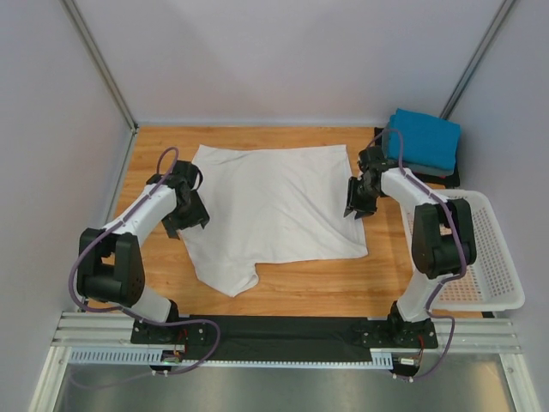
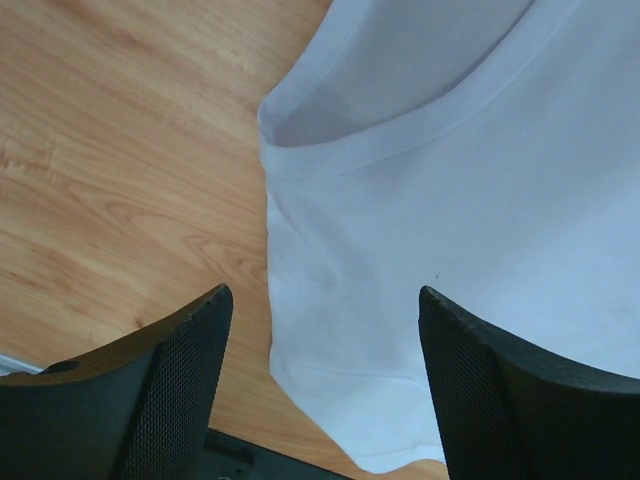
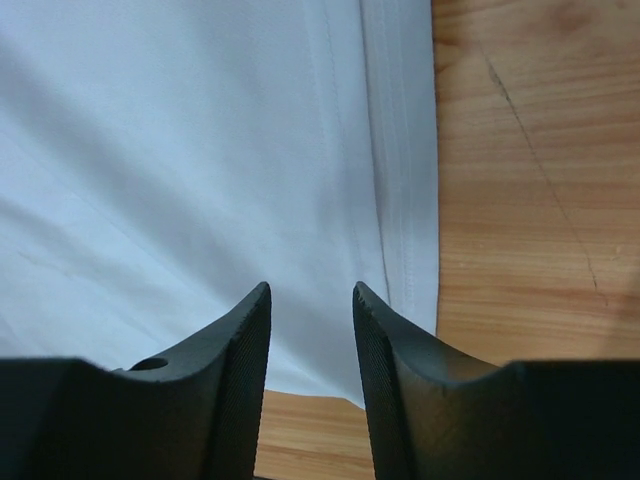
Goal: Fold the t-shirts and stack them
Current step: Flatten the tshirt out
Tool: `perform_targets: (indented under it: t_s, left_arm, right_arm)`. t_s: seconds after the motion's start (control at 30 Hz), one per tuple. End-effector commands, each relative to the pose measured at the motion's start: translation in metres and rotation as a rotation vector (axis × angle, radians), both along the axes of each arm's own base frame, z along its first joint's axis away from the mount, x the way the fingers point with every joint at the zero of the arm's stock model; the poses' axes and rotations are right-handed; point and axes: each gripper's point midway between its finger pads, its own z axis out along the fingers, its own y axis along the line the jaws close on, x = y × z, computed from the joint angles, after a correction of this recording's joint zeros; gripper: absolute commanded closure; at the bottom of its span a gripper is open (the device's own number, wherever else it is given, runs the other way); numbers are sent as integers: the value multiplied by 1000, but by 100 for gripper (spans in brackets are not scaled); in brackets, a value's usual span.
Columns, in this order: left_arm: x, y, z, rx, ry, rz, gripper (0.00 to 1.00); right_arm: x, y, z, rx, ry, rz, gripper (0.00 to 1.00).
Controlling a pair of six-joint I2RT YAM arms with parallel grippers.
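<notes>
Directly below my left claw [image 2: 325, 295], whose fingers are spread wide and hold nothing, lies the white t-shirt [image 2: 450, 200]. Its edge runs between my fingers and the rest is cut off by the frame. My right claw [image 3: 312, 290] hangs empty, jaws narrowly parted, over the shirt's hemmed edge. Beyond that claw, a folded blue t-shirt [image 1: 425, 137] tops a pile whose lower layers I cannot make out.

Light-brown wood-grain table [image 1: 326, 287], walled by pale grey panels [image 1: 283, 60]; white perforated plastic rectangular basket [image 1: 502, 249] at its right edge, toward the near corner; black cloth strip [image 1: 283, 330] along the near edge, beside silver aluminium rails [image 1: 94, 330].
</notes>
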Motion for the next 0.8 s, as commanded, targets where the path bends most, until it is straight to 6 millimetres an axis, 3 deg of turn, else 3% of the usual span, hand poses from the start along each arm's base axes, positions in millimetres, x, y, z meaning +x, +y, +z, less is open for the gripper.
perform_targets:
  t_s: [0.0,0.33,0.77]
  left_arm:
    - [9,-6,9,-45,-93,27,19]
    - [2,-11,-11,-74,-100,9,21]
    - [1,-11,-31,-69,-40,17,21]
  right_arm:
    - [33,8,7,-9,-126,-10,61]
    - [44,-24,-12,-202,-121,-30,63]
    - [43,-13,-26,-153,-82,-9,73]
